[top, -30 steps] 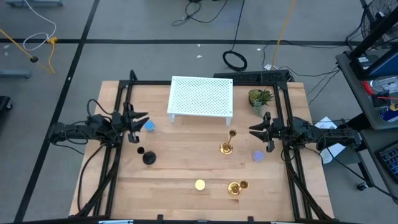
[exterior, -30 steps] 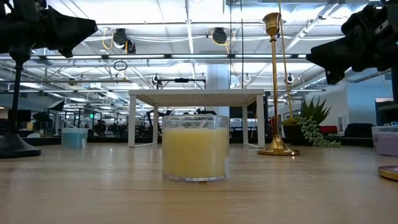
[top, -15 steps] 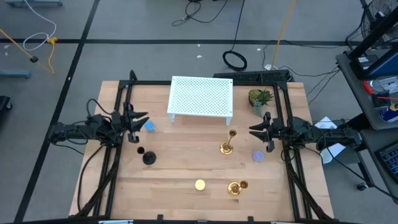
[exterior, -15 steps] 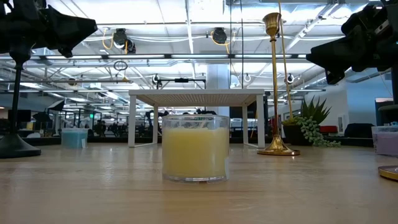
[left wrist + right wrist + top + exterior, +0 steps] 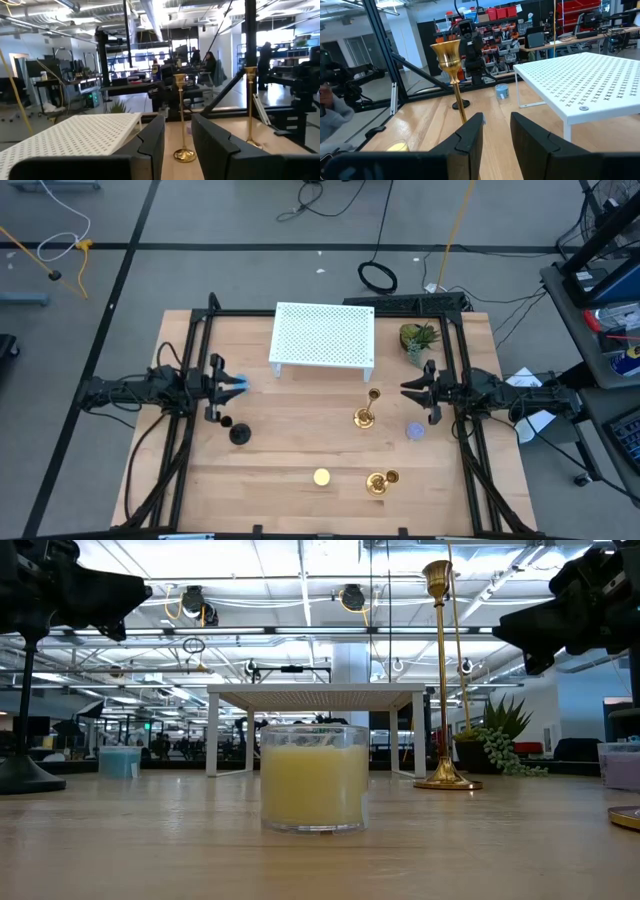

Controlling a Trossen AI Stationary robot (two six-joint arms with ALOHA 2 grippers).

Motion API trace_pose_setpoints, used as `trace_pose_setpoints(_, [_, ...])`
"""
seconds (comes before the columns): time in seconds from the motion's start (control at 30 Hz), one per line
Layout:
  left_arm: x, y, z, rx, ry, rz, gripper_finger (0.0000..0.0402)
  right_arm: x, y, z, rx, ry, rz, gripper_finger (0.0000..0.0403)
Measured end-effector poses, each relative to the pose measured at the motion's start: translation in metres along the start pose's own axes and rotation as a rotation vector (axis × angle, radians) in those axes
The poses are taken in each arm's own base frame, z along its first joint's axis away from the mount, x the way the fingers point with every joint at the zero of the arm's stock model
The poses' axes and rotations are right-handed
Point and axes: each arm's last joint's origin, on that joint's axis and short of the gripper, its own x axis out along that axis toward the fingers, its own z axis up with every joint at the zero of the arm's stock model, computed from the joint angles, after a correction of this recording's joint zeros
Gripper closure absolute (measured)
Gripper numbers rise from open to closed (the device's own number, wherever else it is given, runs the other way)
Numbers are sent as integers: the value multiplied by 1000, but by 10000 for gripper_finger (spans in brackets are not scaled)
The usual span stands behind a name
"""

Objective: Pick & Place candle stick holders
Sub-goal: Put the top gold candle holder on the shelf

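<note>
Three candle stick holders stand upright on their round bases. One gold holder (image 5: pixel 365 416) is right of the table's centre, and also shows in the low view (image 5: pixel 443 670). A second gold holder (image 5: pixel 378 482) is near the front edge. The black holder (image 5: pixel 238 433) is at the left. My left gripper (image 5: pixel 228 387) is open and empty. It hovers at the table's left side, next to a blue candle (image 5: pixel 241 383) and beyond the black holder. My right gripper (image 5: pixel 408 391) is open and empty at the right side, level with the first gold holder (image 5: pixel 451 65).
A white perforated rack (image 5: pixel 322 336) stands at the back centre. A yellow candle (image 5: pixel 321 476) sits near the front and fills the low view (image 5: pixel 313 775). A purple candle (image 5: pixel 415 430) lies under the right arm. A small plant (image 5: pixel 418 337) is at the back right. Black frame rails run along both sides.
My left gripper has rolled about its wrist and edged a little toward the blue candle. The holders and candles have stayed where they were.
</note>
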Motion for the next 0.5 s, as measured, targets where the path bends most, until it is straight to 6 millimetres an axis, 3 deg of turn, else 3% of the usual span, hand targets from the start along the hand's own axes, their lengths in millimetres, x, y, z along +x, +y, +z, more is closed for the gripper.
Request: trace_pose_setpoints(0.5, [0, 0, 0, 2, 0, 0, 298, -3, 4, 23, -165, -247, 21, 305])
